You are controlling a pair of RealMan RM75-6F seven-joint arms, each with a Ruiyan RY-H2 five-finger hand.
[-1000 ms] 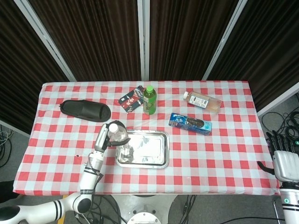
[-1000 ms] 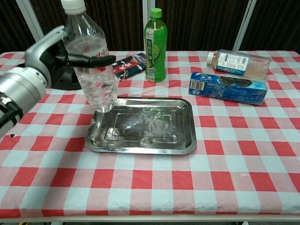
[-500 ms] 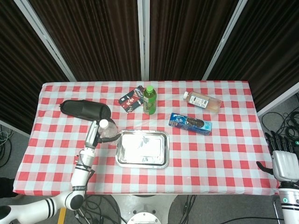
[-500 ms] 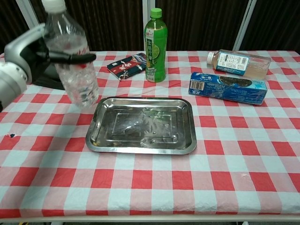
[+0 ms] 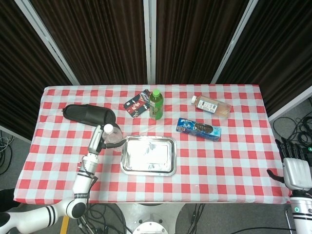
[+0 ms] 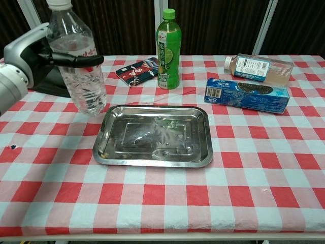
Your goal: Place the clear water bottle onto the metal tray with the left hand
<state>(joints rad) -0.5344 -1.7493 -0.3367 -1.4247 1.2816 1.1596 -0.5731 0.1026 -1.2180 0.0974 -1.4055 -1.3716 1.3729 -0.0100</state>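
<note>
One clear water bottle (image 6: pixel 76 58), upright in the left robot hand (image 6: pixel 35 53), just left of one metal tray (image 6: pixel 152 136). Right robot hand (image 5: pixel 296 168) empty, fingers apart. Red-checked counter (image 6: pixel 244 178), dark curtains (image 5: pixel 195 39) behind.

1. Left hand (image 6: pixel 35 53): chest view cut the wrist and arm off at the left edge; palm hidden behind the clear water bottle (image 6: pixel 76 61).
2. Bottle cap clipped by the chest view's top edge. Couldn't tell whether the base touched the tablecloth or hung above it.
3. Right hand (image 5: pixel 296 168): only in head view, at the right edge, small; fingers apart.
4. Black pouch (image 6: pixel 53 84): mostly hidden behind hand and bottle in chest view.
5. Label text on the cookie box (image 6: pixel 247 95) was too small to read.
</note>
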